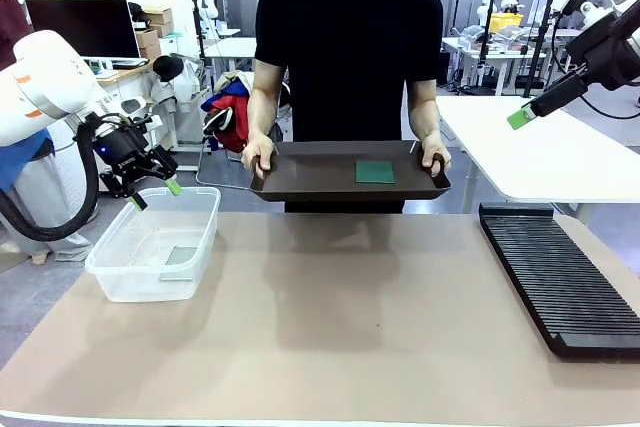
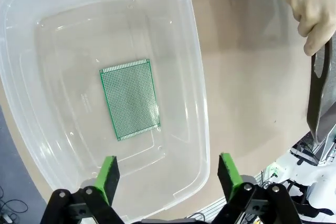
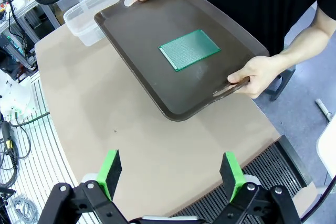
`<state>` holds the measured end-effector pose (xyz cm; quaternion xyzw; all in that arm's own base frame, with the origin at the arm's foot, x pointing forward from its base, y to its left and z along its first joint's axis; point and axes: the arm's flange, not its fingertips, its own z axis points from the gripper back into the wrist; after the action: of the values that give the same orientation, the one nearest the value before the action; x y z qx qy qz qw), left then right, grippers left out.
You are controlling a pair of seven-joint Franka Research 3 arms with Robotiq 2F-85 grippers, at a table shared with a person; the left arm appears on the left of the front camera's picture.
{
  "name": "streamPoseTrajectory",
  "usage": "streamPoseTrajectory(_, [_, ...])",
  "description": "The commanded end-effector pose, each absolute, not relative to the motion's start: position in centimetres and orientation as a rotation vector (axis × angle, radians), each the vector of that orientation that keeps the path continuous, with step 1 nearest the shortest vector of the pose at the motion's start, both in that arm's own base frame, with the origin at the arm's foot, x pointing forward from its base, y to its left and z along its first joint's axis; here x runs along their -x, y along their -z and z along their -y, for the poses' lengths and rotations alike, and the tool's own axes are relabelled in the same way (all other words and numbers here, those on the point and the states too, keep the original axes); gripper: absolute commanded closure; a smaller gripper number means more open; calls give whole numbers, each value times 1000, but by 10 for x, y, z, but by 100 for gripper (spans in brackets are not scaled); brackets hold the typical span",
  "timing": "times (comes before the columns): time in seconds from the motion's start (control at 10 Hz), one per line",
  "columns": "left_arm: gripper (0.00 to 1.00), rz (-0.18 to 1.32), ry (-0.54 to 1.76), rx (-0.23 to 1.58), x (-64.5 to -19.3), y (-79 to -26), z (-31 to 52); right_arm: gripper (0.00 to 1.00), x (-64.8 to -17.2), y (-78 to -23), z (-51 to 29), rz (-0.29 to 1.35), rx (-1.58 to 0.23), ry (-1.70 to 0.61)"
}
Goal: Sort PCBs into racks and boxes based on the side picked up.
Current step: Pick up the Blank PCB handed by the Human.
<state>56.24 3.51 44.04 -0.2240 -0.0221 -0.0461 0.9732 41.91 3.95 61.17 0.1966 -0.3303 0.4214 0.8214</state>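
Tan tabletop carries a clear box near its left end. One PCB lies flat inside the box. A second PCB lies on a brown tray that a person holds just beyond the box. The left gripper hovers above the box, jaws spread and empty. The right gripper, well away from the box, is also spread and empty. The boards look light, thin and stiff, and are probably best pinched across opposite edges.

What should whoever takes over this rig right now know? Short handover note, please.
Left gripper: open, empty, above the clear tub.
Right gripper: open, empty, raised, looking down at the brown tray.
First PCB lies silvery face up in the tub.
Second PCB lies green face up on the tray, which the person's hands hold at both ends.
Black rack sits on the robot's right.
Done: one board boxed.
Left: pick the second PCB and sort it.
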Motion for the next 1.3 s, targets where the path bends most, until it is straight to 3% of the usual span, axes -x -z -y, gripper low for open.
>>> streamPoseTrajectory(0.0, [0,33,97,448,-563,-441,-36,0,-419,-611,-40,708,-436,-903])
streamPoseTrajectory(0.2, [0,57,136,407,-559,-450,-38,0,-419,-611,-40,708,-436,-903])
streamPoseTrajectory(0.6, [0,143,619,422,-546,-508,-51,0,-419,-611,-40,708,-436,-903])
streamPoseTrajectory(0.9, [0,299,967,444,-527,-568,-30,0,-419,-611,-40,708,-436,-903])
streamPoseTrajectory(1.2, [0,489,1166,424,-496,-618,-8,0,-419,-611,-40,708,-436,-903])
